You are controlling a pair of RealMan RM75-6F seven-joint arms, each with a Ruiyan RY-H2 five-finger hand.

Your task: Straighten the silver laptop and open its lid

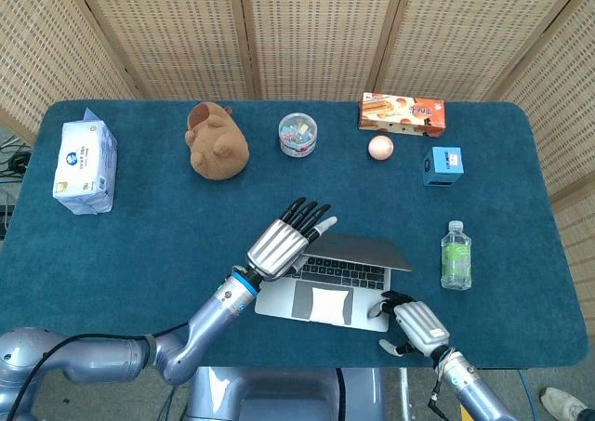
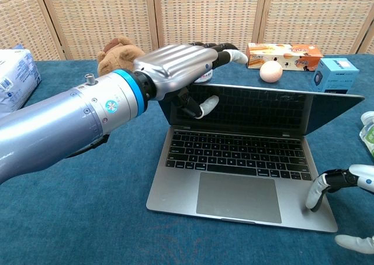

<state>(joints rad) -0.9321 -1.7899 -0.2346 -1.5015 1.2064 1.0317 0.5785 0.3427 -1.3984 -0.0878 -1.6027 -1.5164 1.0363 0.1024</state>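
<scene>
1. Head view: nearest the camera is the robot's own base, with the right hand (image 1: 416, 323) just above it at the table's front edge, fingers resting on the front right corner of the silver laptop (image 1: 327, 280). They are curled down onto the deck, pinning it rather than gripping.
2. Head view: the laptop sits front and centre on the blue table (image 1: 149, 244), turned a little off square. The left hand (image 1: 284, 237) reaches over its left side with fingers extended onto the top edge of the lid.
3. Head view: well apart along the back lie a tissue pack (image 1: 85, 167), a brown plush toy (image 1: 218, 141), a clear jar (image 1: 297, 134), a snack box (image 1: 402, 113), a small ball (image 1: 381, 147) and a blue box (image 1: 442, 165); a water bottle (image 1: 456, 255) stands to the laptop's right.
4. Chest view: the left forearm fills the foreground. The left hand (image 2: 181, 72) hooks over the lid (image 2: 263, 110), thumb in front of the screen; it looks pinched, though the far fingertips are hidden.
5. Chest view: the lid is raised well past halfway, so opening seems to be the step in hand.
6. Next probably calls for easing the lid back while the right hand (image 2: 345, 186) keeps the base down, then squaring the base.
</scene>
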